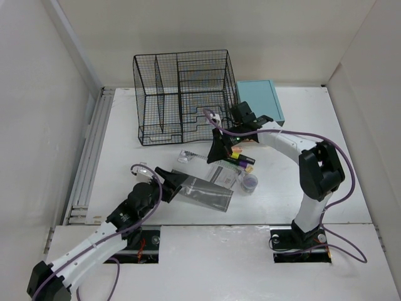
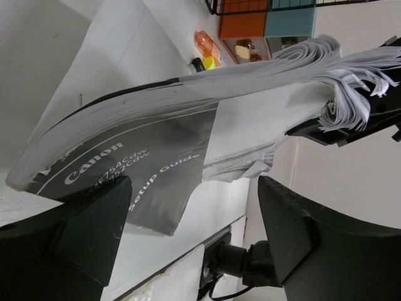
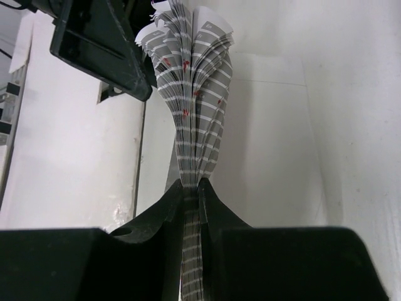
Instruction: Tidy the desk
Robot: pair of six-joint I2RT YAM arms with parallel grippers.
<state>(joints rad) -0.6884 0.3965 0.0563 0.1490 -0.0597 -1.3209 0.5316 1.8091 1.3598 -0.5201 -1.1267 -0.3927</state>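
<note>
- Bright, even light comes from above; the white table (image 1: 282, 188) looks a little washed out.
- Shadows on it are soft and pale.
- In the left wrist view the left end effector (image 2: 194, 216) is dark and slightly blurred, while the booklet (image 2: 150, 157) print is sharp.

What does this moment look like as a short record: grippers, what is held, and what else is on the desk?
right gripper: shut on the booklet, pages fanning out beyond it
left gripper: open at the booklet's other end, not clamped
booklet: grey Canon setup guide
back of desk: black wire rack, teal box on its right
loose items: highlighters by the right gripper
</note>
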